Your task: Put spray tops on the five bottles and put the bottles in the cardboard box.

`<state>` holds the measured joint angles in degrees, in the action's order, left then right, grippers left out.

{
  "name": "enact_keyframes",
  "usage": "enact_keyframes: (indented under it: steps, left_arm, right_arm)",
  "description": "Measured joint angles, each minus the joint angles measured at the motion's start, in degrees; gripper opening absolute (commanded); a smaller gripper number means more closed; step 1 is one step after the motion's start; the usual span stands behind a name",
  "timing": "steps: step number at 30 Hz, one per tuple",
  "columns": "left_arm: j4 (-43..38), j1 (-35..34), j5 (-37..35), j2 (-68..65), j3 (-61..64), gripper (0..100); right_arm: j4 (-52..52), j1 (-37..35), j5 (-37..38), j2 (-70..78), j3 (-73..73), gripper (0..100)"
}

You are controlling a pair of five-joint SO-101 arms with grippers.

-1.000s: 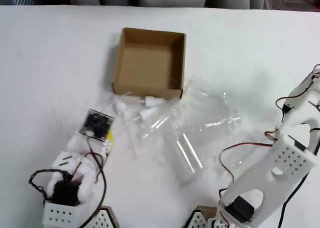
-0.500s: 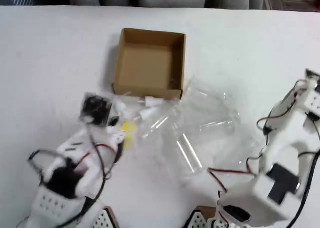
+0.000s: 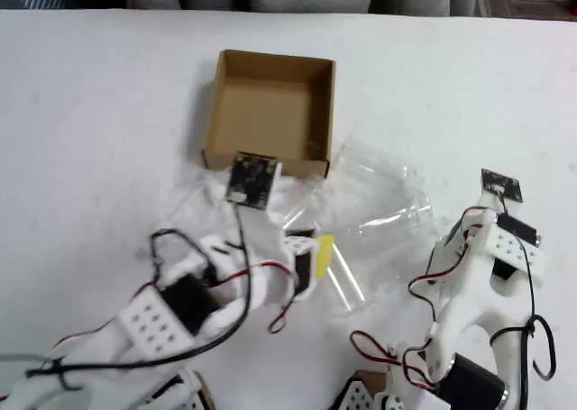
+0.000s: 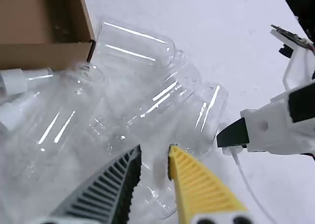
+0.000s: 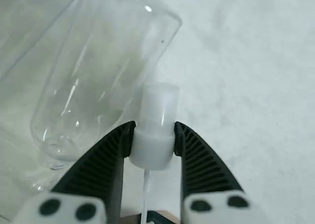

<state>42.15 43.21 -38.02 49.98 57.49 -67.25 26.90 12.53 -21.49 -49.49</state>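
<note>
Several clear bottles (image 3: 361, 221) lie in a heap on the white table in front of the cardboard box (image 3: 270, 113), which has nothing in it. My left gripper (image 4: 153, 167) hovers open just over the bottles (image 4: 147, 101), its grey and yellow fingers a small gap apart; from above it (image 3: 315, 250) sits over the heap's middle. My right gripper (image 5: 152, 138) is shut on a white spray top (image 5: 156, 120) with its thin tube hanging down, close to the end of one bottle (image 5: 98, 71). Two more spray tops (image 4: 15, 81) lie by the box wall (image 4: 39, 51).
The right gripper (image 4: 231, 135) with its spray top shows beside the heap in the left wrist view. Red and black cables hang from both arms (image 3: 478, 266). Bare white table lies left of and behind the box.
The left arm swung from the table's front left out to the right over the bottle heap. The right arm came down and in towards the heap's right side.
</note>
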Motion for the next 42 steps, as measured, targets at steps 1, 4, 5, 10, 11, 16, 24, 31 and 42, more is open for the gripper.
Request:
enact_keyframes:
  steps: [1,4,5,10,11,16,24,31,42]
  left_arm:
    - [-1.49,-0.09,-0.97,-2.46,0.0,11]
    - [-4.22,-0.18,-3.43,-10.02,0.0,16]
    - [-4.57,-0.18,-4.04,-12.48,0.0,19]
    - [-4.66,0.35,-8.09,-21.36,-2.02,29]
    - [-4.66,0.26,-8.79,-22.33,-2.37,29]
    - [-4.31,0.35,-10.73,-26.64,-5.71,29]
    - [0.26,0.35,-11.16,-36.22,-12.22,33]
    - [1.67,0.35,-12.22,-37.19,-13.1,38]
    - [4.84,-3.69,-12.31,-51.43,-21.36,32]
  right_arm:
    - [1.14,0.0,0.0,-0.09,-0.62,1.7]
    - [3.78,0.0,0.0,0.26,-1.14,1.7]
    - [4.48,0.0,0.0,0.79,-1.14,1.7]
    - [5.98,0.0,0.0,2.46,-1.14,1.7]
    - [6.51,0.0,0.0,2.73,-1.14,1.7]
    - [7.47,0.0,0.0,3.08,-1.14,1.7]
    - [7.47,0.0,0.0,3.08,-1.14,1.7]
    - [7.47,0.0,0.0,3.08,-1.14,1.7]
    - [7.47,0.0,1.49,3.08,-1.14,1.7]
